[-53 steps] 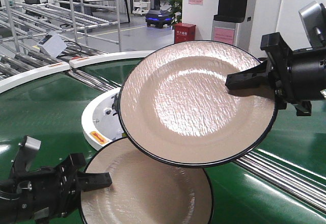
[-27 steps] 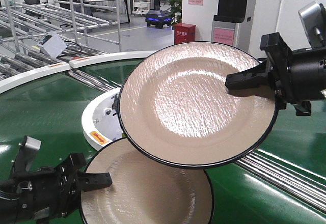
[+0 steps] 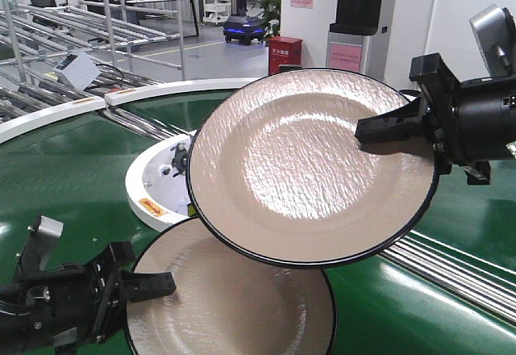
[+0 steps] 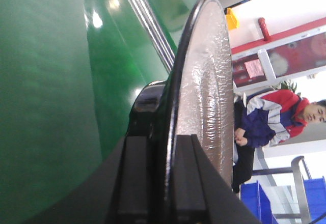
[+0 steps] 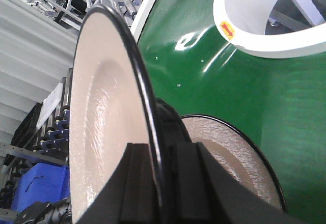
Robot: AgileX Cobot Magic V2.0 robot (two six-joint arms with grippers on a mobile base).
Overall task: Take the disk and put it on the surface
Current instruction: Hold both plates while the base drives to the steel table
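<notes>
Over green belt (image 3: 64, 169): right jaws grip upper disk (image 3: 306, 169) at 3 o'clock, left jaws lower disk (image 3: 234, 311) at 9.

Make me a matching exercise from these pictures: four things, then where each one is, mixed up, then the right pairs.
1. upper beige black-rimmed plate
2. lower beige black-rimmed plate
3. white curved guard rail
4. red box

A. far in the background
B. clamped at its rim by the right gripper
C. inside the bend of the green belt
D. clamped at its rim by the left gripper

Pairs: 1-B, 2-D, 3-C, 4-A.
</notes>
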